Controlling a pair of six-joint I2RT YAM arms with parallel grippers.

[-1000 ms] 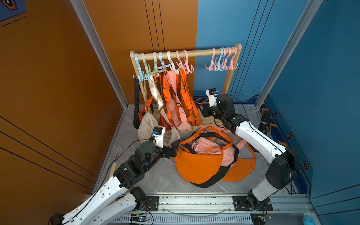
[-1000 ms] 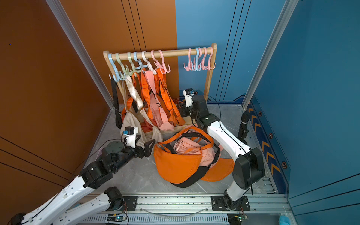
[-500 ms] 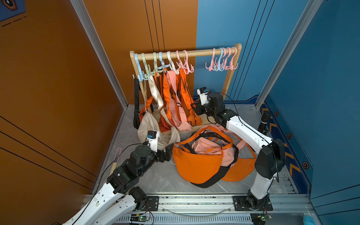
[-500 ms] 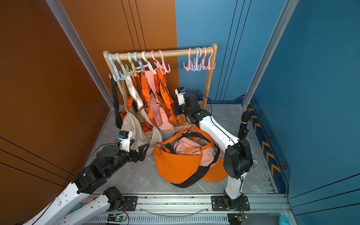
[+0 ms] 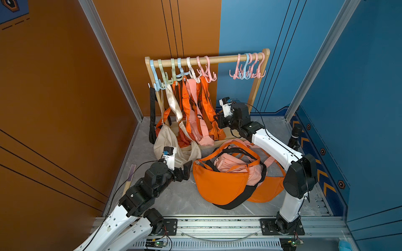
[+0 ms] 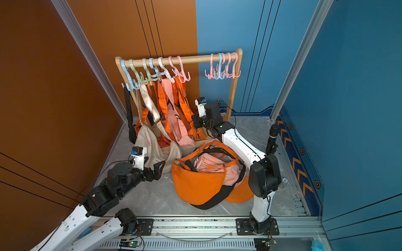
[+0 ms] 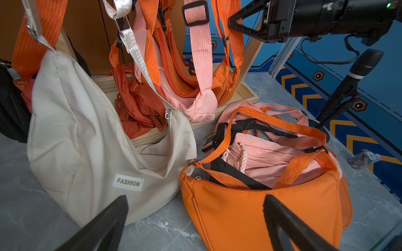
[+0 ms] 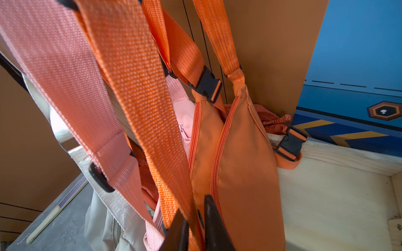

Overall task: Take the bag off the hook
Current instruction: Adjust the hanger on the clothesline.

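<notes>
A wooden rack (image 5: 226,59) carries coloured hooks (image 5: 204,70) with several bags on them. The rightmost hanging orange bag (image 5: 214,130) (image 8: 245,163) rests low in the rack's base tray, and its orange strap (image 8: 141,97) runs up toward the pink hooks. My right gripper (image 5: 216,121) (image 6: 194,122) (image 8: 194,208) is beside this bag, its two black fingers shut on that strap. My left gripper (image 5: 187,171) (image 7: 195,197) hovers open and empty near the floor, between the cream bag (image 7: 87,141) and a floor-lying orange bag (image 7: 261,213).
A pile of orange and pink bags (image 5: 224,180) lies on the floor under my right arm. The cream bag (image 5: 171,141) hangs at the rack's left beside a black strap (image 5: 152,113). Bare hooks (image 5: 248,69) cluster at the rail's right end. A microphone (image 5: 295,134) stands by the right wall.
My right arm has swung left toward the hanging bags and its jaws have narrowed onto the orange strap. My left arm has drawn back toward the left, still open.
</notes>
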